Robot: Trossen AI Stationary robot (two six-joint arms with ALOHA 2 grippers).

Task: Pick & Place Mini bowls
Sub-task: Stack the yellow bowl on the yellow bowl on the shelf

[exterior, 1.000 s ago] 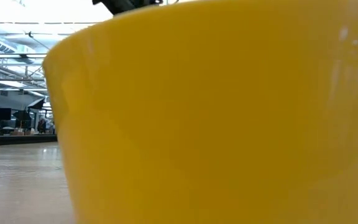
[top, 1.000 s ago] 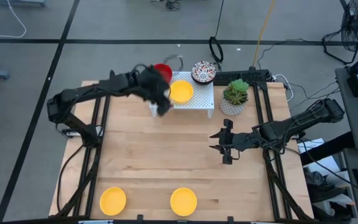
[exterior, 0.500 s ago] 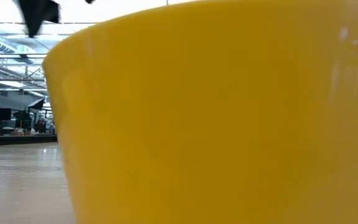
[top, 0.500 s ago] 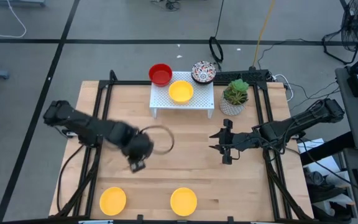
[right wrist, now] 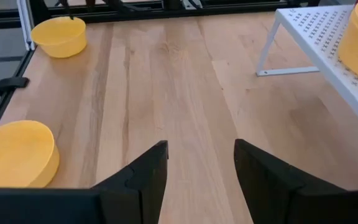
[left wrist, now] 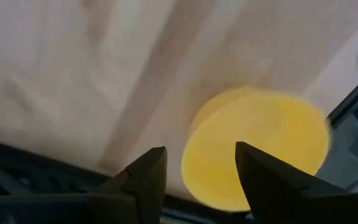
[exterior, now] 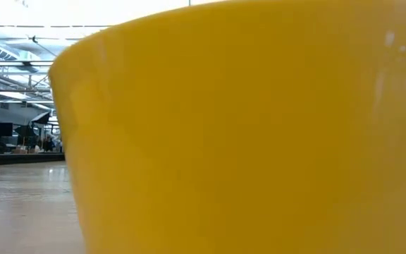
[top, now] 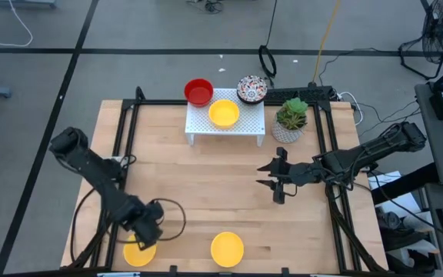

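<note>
now left gripper [top: 146,240] open-fingered over yellow bowl [top: 134,254]

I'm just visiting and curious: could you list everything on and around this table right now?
Yellow bowls: three; one on the white rack, one at the near edge, middle, one at the near left corner.
Red bowl: one, at the rack's far left corner.
Patterned bowl: one, white with floral print, at the rack's far right.
Rack: one, white, perforated, far middle.
Plant: one, green in a white pot, right of the rack.
Table: one, wood.
Left gripper: open, over the corner yellow bowl.
Right gripper: open, mid-table right.
</note>
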